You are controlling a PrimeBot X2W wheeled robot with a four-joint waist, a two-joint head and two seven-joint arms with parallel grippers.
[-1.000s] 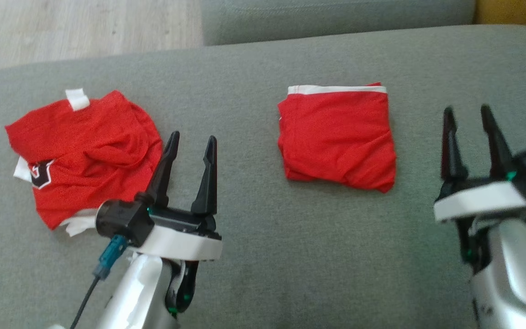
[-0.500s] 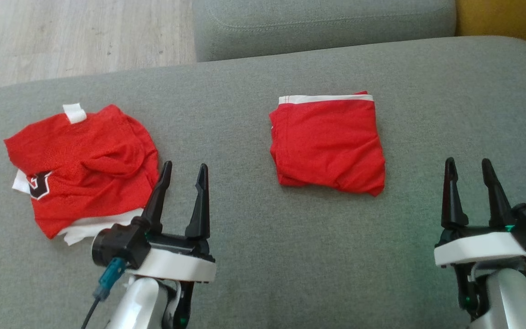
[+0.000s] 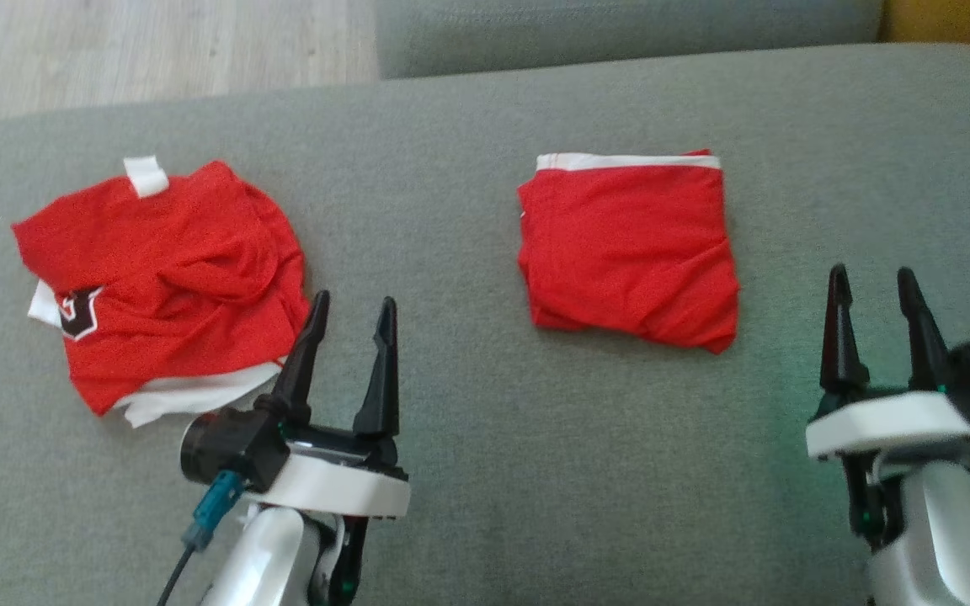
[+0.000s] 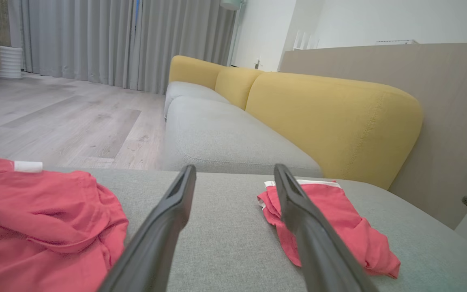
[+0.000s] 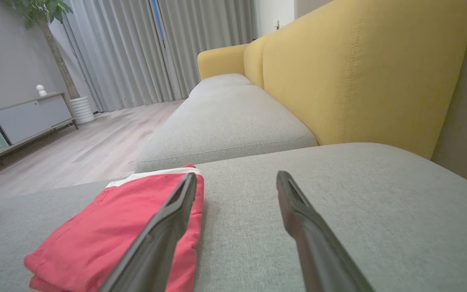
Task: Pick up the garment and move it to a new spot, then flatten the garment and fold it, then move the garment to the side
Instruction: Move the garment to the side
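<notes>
Likely soft, thin, light, limp: folded red garment (image 3: 628, 248), right of centre on sofa cushion (image 3: 468, 471). Best pinched through all layers at near corners, to keep the fold. Crumpled red shirt (image 3: 161, 278) at left, beside left claw (image 3: 354, 299), spread and empty; right claw (image 3: 872, 271) likewise, near right.

A grey sofa seat (image 3: 485, 471) with yellow backrests (image 4: 330, 117) stands on pale wood flooring (image 3: 157, 50) near grey curtains (image 5: 136, 52).

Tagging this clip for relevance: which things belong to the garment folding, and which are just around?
Job: crumpled red jersey, folded red garment, left gripper, right gripper (both open, empty), grey cushion.
Just around: yellow backrest, wooden floor, curtains, cabinet.
</notes>
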